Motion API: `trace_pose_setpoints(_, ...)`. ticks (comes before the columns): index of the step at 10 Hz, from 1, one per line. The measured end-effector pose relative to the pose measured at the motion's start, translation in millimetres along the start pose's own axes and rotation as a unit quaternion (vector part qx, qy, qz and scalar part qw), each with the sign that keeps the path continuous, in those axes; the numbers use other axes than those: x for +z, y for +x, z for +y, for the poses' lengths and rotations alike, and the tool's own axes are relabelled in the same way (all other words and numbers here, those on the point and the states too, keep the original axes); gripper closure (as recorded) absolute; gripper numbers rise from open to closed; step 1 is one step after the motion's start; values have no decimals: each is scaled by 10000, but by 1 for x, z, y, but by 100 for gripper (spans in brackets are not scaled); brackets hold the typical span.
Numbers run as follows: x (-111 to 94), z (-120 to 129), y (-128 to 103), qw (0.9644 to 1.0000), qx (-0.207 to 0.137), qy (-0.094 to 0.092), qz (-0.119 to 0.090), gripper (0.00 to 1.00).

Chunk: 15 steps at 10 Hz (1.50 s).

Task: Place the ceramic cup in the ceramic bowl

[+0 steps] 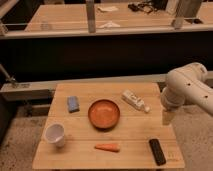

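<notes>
The white ceramic cup [55, 134] stands upright at the front left of the wooden table [80, 155]. The orange-brown ceramic bowl [104, 113] sits at the table's middle, holding nothing. My gripper [167, 117] hangs under the white arm at the table's right edge, far to the right of the cup and to the right of the bowl. It holds nothing that I can see.
A blue sponge [73, 103] lies at the back left. A white tube [135, 100] lies at the back right. A small orange carrot [107, 147] lies in front of the bowl. A black remote [157, 151] lies at the front right. A dark band runs behind the table.
</notes>
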Motion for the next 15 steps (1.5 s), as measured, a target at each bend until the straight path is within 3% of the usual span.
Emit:
trace_pose_setpoints(2,-2,0,-2,10000,-74,12,62,20)
trace_pose_setpoints(5,-12,-2,-38,9988,-449,56,169,20)
trace_pose_setpoints(8,-16,-1,-41,9974,-659,53,286,20)
trace_pose_setpoints(12,-25,0,-83,9916,-1216,95,418,20)
trace_pose_setpoints(15,-31,3,-86,9866,-1529,58,563,20)
